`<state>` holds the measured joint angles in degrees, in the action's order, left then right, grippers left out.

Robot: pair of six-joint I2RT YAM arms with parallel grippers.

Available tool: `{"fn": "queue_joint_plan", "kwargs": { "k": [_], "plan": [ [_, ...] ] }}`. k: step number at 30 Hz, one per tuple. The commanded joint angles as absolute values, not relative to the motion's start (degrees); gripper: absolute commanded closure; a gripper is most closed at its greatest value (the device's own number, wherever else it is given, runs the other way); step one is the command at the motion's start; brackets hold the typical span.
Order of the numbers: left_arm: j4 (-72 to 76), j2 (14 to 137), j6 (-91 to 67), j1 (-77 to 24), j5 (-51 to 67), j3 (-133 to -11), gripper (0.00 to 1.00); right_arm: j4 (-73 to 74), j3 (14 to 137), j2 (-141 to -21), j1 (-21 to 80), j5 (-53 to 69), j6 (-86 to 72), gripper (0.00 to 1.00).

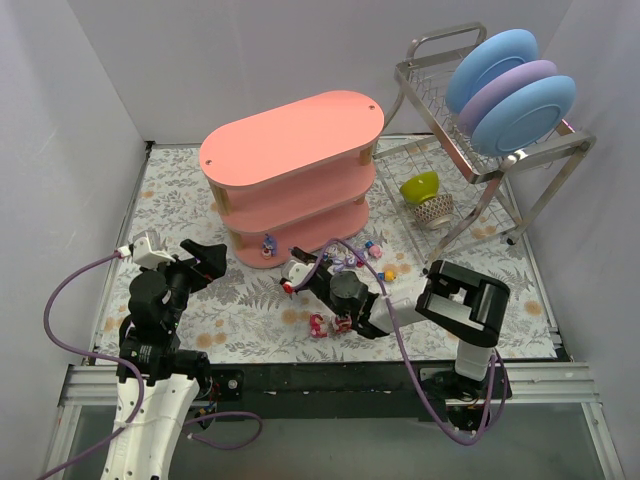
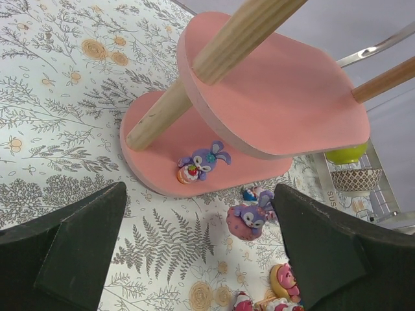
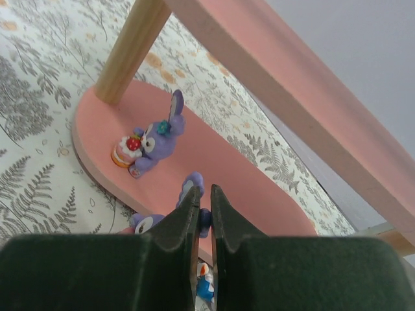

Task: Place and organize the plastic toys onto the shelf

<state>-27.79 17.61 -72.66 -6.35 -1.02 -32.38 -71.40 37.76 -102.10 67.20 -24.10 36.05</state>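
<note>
Your right gripper [image 3: 203, 194] pinches a purple toy [image 3: 148, 221]; left gripper [image 2: 198, 214] gapes empty.
A bunny [image 3: 154, 139] on the shelf [image 3: 259, 201], 11 o'clock.

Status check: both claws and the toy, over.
Left claw open, empty. Right claw shut on purple toy at shelf bottom tier. One bunny already there, clear of it.

Left arm [image 1: 150, 300]: black joints, white lower link, white camera block behind black wedge jaws, looping purple cable [image 1: 50, 305]. Right arm [image 1: 470, 300]: black, boxy elbow, same cable.
</note>
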Motion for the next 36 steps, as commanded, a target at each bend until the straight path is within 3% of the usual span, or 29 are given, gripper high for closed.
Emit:
{"fn": "queue_joint_plan", "kwargs": {
  "k": [1, 36],
  "plan": [
    [-27.0, 18.5, -71.9, -6.5, -0.4, -32.8, 0.02, -89.6, 41.3, -104.5, 66.1, -26.4, 40.0, 0.99],
    [-26.4, 18.9, -71.3, -6.5, 1.7, -32.7, 0.02, -102.3, 45.4, -108.4, 62.2, -25.0, 40.3, 0.99]
  ]
}}
